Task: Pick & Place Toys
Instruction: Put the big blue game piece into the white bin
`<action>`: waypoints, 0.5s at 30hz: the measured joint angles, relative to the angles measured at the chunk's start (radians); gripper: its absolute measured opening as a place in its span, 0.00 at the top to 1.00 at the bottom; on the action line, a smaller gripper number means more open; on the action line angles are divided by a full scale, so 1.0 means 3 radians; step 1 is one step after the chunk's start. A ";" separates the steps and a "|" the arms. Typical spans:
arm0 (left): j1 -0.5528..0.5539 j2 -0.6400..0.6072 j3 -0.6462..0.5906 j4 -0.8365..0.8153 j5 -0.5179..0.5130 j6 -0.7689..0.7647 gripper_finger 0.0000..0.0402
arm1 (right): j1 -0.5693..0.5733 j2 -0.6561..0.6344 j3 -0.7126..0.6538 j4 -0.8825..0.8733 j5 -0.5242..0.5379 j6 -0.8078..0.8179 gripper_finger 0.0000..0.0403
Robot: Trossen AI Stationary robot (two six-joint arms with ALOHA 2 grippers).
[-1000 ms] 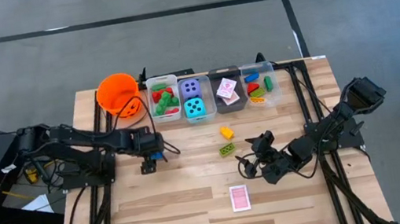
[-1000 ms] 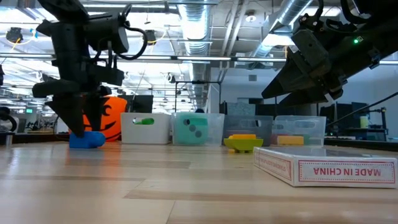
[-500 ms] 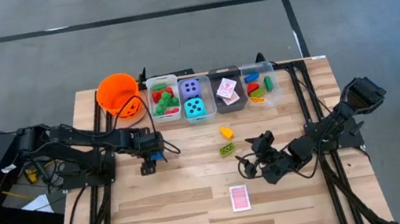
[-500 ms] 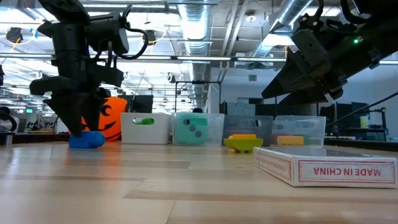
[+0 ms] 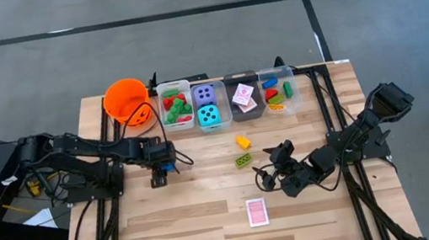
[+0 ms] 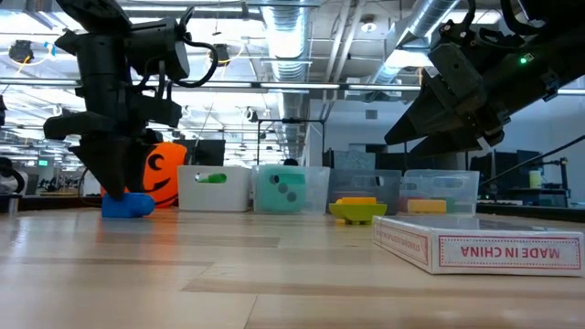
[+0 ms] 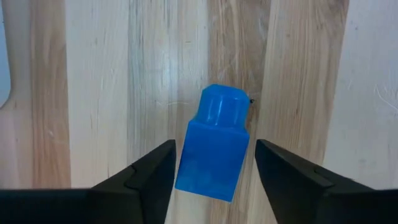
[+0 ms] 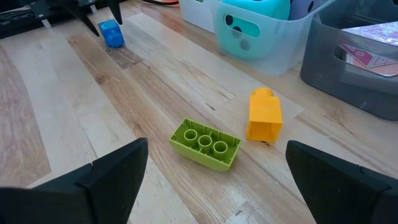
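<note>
A small blue brick (image 7: 214, 149) lies on its side on the wooden table, left of centre. My left gripper (image 7: 215, 163) points down over it, open, with one finger close on either side of the brick; no touch shows. A green brick (image 8: 205, 144) and a yellow brick (image 8: 263, 115) lie on the table near its middle. My right gripper (image 5: 267, 170) hangs open just right of them, holding nothing. A pink-backed card box (image 5: 256, 212) lies flat nearer the front edge.
Along the far edge stand an orange bucket (image 5: 128, 103), a clear bin of red and green bricks (image 5: 177, 107), a bin with the purple and teal dice (image 5: 207, 107), a grey bin with cards (image 5: 244, 97) and a bin of mixed bricks (image 5: 278, 91).
My left gripper's fingers have drawn closer together around the blue brick, with the hand staying where it was. The brick has not moved. My right arm has kept still.
</note>
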 joint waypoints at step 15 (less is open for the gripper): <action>0.0000 0.0000 0.0000 0.0601 0.0080 0.0003 0.76 | 0.0000 0.0000 -0.0001 0.0001 0.0001 0.0000 0.07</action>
